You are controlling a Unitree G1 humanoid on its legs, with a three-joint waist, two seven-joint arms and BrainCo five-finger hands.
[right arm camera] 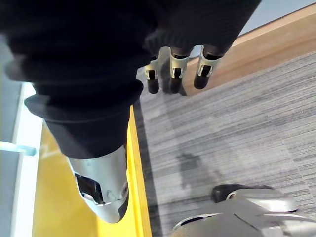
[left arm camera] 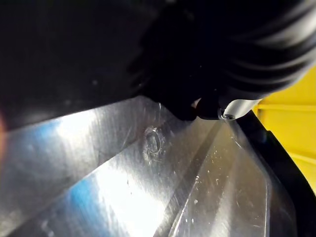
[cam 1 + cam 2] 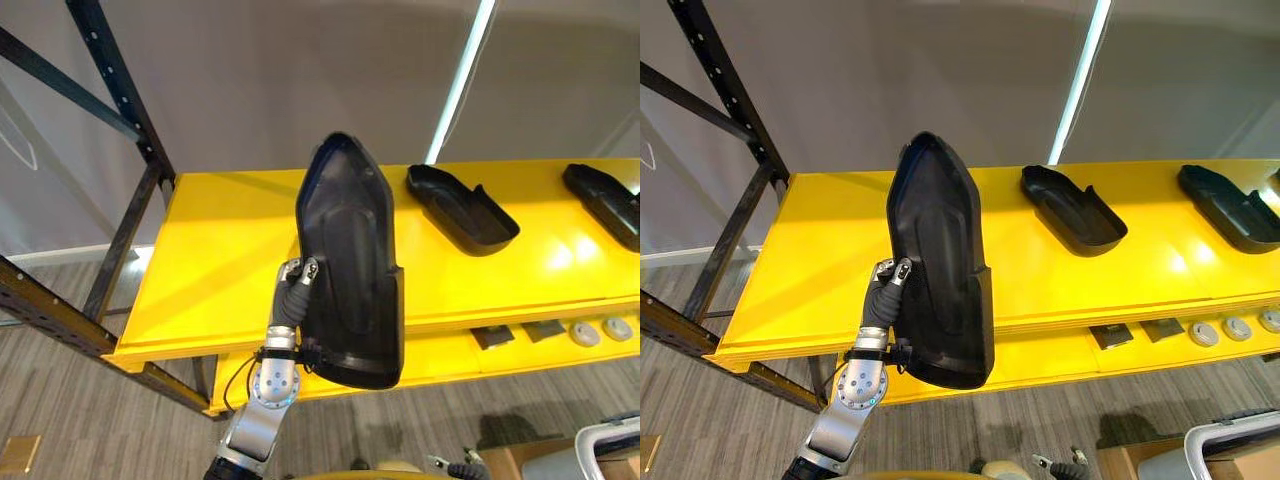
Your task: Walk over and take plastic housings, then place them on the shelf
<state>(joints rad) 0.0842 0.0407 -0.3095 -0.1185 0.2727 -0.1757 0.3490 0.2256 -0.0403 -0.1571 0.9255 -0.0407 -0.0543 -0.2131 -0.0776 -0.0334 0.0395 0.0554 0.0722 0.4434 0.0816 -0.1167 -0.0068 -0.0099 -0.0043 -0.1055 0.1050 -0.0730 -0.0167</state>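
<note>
My left hand (image 3: 296, 284) is shut on the left edge of a long black plastic housing (image 3: 350, 260), holding it upright and slightly tilted over the front of the yellow shelf (image 3: 220, 250). The housing's glossy inner face (image 2: 148, 187) shows close up in the left wrist view. Two more black housings lie on the shelf, one in the middle (image 3: 460, 208) and one at the far right (image 3: 605, 203). Over grey carpet beside a yellow shelf edge (image 1: 133, 163), my right hand (image 1: 176, 69) hangs with relaxed fingers and holds nothing.
A black steel rack upright (image 3: 120, 90) and brace stand at the shelf's left end. On a lower yellow tier (image 3: 440, 360) lie small flat dark pieces (image 3: 492, 336) and round grey parts (image 3: 586, 333). A grey wall rises behind the shelf.
</note>
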